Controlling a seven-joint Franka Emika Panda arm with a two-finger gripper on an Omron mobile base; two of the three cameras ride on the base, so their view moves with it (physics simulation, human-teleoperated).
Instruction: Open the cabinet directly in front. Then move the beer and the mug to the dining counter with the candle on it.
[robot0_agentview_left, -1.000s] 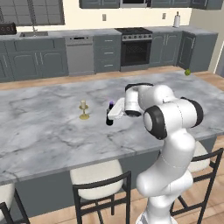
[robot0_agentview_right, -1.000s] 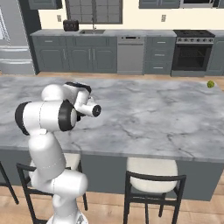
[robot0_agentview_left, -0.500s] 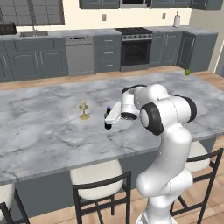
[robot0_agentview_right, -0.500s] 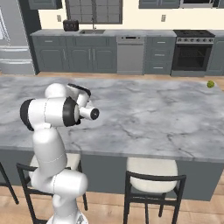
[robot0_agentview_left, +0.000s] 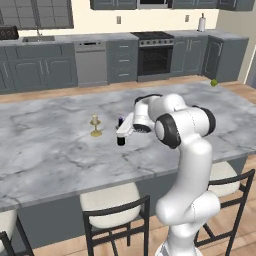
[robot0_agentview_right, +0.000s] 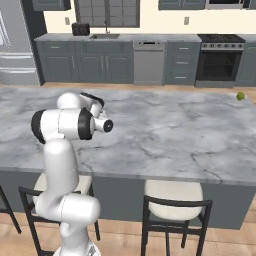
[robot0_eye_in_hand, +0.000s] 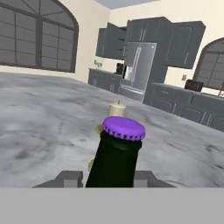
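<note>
Kitchen, rendered: dark grey cabinets along the far wall, one range, one dishwasher. One dining counter (robot0_agentview_left: 45, 150), marble top, spans the foreground; three cream stools show at its near edge in the left base view, two in the right. One cabinet (robot0_eye_in_hand: 114, 41), wall-mounted near the refrigerator, stands with a door swung open in the hand view. One arm reaches over the counter; over the last second it has drawn a little toward the candle and lowered. One gripper (robot0_agentview_left: 121, 136), jaws set either side of the beer (robot0_eye_in_hand: 116, 159); they still hold it, though they have parted slightly. One beer, upright, purple cap up, base at or just above the marble, near the candle (robot0_agentview_left: 95, 126) and on its right in the left base view. One candle, cream, in a gold holder. One small green fruit (robot0_agentview_left: 214, 83) at the far corner. Judgement: beer delivery close to done; the beer is still held and being moved; the mug leg remains.
</note>
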